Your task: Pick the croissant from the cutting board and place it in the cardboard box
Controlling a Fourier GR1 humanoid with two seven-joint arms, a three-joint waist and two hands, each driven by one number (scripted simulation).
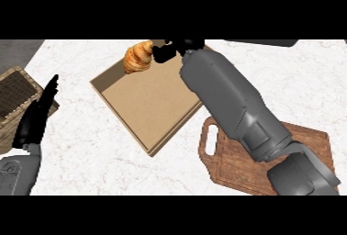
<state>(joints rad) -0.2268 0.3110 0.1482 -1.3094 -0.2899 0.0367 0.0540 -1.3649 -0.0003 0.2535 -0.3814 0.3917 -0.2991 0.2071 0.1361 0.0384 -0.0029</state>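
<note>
One hand does the work: right hand (170, 49), fingers curled, appears to pinch the croissant (138, 56) at one end, though contact is partly hidden. Croissant hangs over the far corner of the cardboard box (146, 103), positioned for release inside. Cutting board (227, 163) lies bare beneath the forearm. Left hand (39, 112) rests open at the left edge, fingers straight, holding nothing.
</note>
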